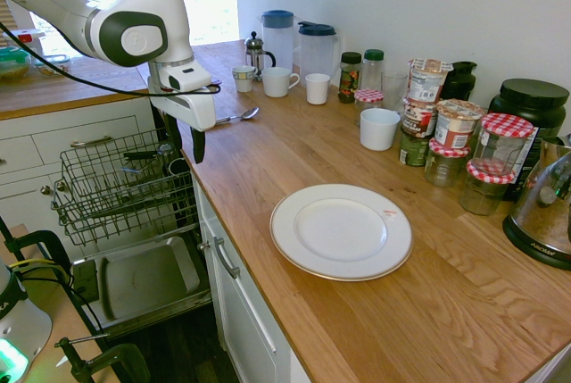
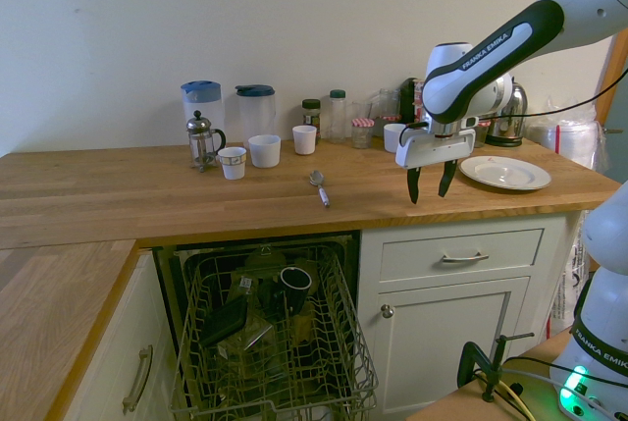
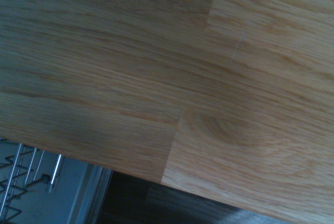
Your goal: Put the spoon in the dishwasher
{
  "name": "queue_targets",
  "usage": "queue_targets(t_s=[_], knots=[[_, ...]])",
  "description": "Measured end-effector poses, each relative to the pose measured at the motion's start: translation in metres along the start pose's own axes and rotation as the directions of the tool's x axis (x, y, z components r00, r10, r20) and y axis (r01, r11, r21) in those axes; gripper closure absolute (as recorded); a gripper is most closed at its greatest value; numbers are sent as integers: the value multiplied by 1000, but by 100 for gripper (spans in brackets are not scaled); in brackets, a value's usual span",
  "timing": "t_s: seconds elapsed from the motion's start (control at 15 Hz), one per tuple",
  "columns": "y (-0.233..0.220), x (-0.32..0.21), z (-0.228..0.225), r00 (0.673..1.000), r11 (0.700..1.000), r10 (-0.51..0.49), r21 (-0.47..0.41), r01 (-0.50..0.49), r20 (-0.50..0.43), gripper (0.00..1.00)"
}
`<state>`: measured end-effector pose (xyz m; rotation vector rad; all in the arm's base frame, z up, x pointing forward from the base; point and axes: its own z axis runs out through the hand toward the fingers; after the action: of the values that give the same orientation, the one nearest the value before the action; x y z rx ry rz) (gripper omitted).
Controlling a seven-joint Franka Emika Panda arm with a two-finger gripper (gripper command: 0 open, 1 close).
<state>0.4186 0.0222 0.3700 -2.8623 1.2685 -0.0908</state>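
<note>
Spoon [image 2: 318,186] lies on the counter [image 2: 118,195], above the dishwasher [image 2: 270,342]

Spoon [image 2: 318,186]: small, shiny silver, lying flat on wooden tabletop [image 2: 147,195] near front edge, bowl toward wall, handle toward edge. Dishwasher [image 2: 270,338]: below tabletop, door down, grey wire rack pulled out, partly loaded with dark items, including black cup.

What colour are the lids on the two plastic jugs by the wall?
Blue, both jug lids; the second exterior view shows them best.
</note>
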Motion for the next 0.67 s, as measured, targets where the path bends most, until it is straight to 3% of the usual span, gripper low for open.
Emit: queue_targets(t_s=[0.33, 0.67], knots=[[-13, 1, -8, 999, 999, 39, 19, -39, -3, 0], [-91, -2, -13, 992, 990, 125, 64, -123, -29, 0]])
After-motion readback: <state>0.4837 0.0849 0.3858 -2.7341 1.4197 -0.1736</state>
